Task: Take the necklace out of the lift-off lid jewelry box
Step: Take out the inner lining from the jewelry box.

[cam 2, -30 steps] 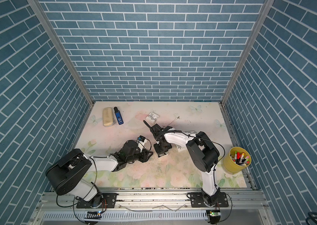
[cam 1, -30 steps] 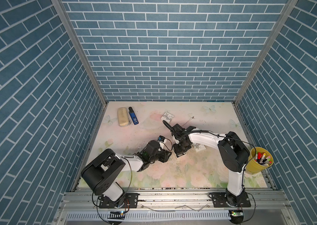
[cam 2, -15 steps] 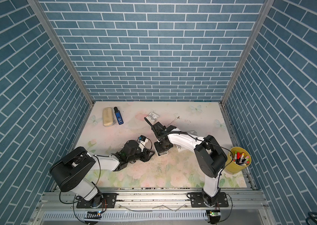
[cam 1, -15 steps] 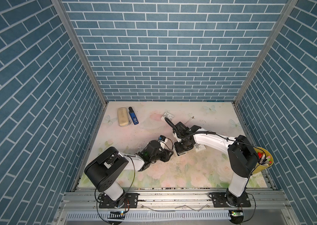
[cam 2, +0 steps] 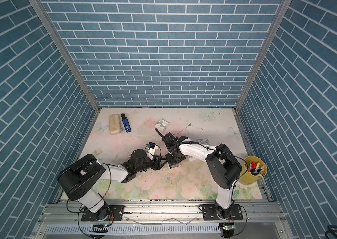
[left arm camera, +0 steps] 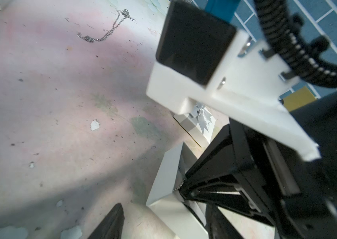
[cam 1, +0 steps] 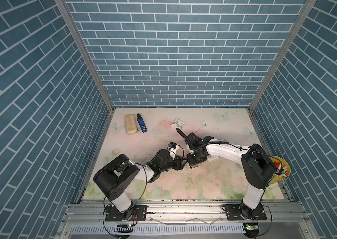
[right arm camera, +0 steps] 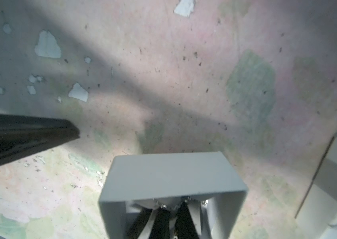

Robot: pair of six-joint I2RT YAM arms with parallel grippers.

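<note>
The lidless grey-white jewelry box [cam 1: 194, 166] [cam 2: 174, 166] stands at mid-table. My right gripper [right arm camera: 170, 207] reaches down into the box [right arm camera: 171, 171] and is shut on the silver necklace [right arm camera: 164, 205], whose chain shows at the fingertips. In the left wrist view a bit of that chain [left arm camera: 179, 187] hangs at the right gripper's tip inside the box [left arm camera: 163, 171]. My left gripper [left arm camera: 163, 207] is open, one finger [left arm camera: 115, 219] standing clear of the box wall and the other on the far side. In both top views it [cam 1: 184, 163] [cam 2: 162, 162] lies low at the box's left.
A loose second chain [cam 1: 202, 126] [left arm camera: 105, 35] lies behind. Two ribbon-printed white boxes [cam 1: 178, 123] [cam 2: 203, 142] sit at the back and beside the right arm. A tan case [cam 1: 130, 124] and blue device [cam 1: 142, 125] are back left. A yellow pen cup [cam 2: 253, 172] stands right.
My left jaws have spread a little wider round the box. The right arm's elbow swung toward the yellow cup while its gripper stayed down in the box.
</note>
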